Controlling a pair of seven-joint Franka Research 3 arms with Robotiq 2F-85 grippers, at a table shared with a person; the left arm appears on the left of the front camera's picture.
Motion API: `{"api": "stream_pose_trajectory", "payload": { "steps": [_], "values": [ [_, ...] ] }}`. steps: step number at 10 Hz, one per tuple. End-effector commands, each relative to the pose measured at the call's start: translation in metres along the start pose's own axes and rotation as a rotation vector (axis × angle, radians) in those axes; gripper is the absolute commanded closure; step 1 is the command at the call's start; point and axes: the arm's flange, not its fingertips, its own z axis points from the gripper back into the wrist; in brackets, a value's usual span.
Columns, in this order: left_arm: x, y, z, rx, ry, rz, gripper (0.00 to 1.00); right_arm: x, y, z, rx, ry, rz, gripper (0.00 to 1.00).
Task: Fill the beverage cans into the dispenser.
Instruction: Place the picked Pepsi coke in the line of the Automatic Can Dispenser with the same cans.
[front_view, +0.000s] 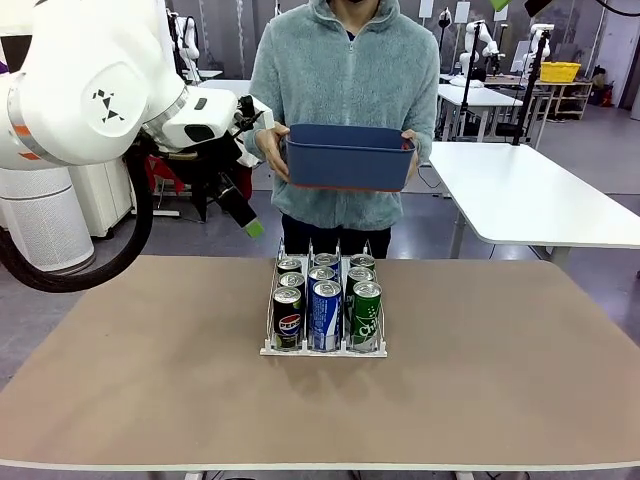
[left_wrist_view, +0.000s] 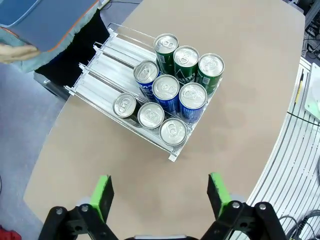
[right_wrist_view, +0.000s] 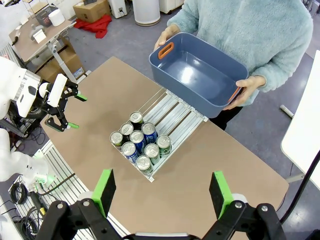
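**Rack loaded, arms clear**

Nine cans (front_view: 325, 305) stand three per lane at the near end of the dispenser (front_view: 269, 345), mid-worktop (front_view: 120, 380). The person lifts the empty tub (front_view: 348, 157) beyond. Left claw (left_wrist_view: 160, 195) and right claw (right_wrist_view: 162, 192) hover released, holding nothing.

Two white robot arms and a person in a fuzzy top

The left arm (front_view: 90, 90) is big, round and shiny white, with small black triangle marks, an orange ring at one joint and a thick black cable looping under it. Its left gripper (left_wrist_view: 160, 192) is black with bright green pads and little silver screws on the knuckles. The right gripper (right_wrist_view: 162, 192) looks the same: black fingers, green pads, silver screws. The person (front_view: 345, 80) wears a soft, fluffy, pale blue-green top with long sleeves and dark trousers.
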Motion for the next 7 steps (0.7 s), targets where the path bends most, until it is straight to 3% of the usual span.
{"api": "stream_pose_trajectory", "payload": {
  "steps": [1,3,7],
  "values": [
    [0.000,0.000,0.000,0.000,0.000,0.000,0.00,0.000,0.000,-0.001,-0.002,-0.004,-0.001,0.00],
    [-0.010,0.028,0.060,0.020,0.032,-0.050,0.00,0.000,0.000,-0.001,-0.002,-0.004,-0.001,0.00],
    [0.005,0.059,0.156,0.015,-0.049,-0.122,0.00,0.000,0.000,-0.001,-0.002,-0.004,-0.001,0.00]
  ]
}}
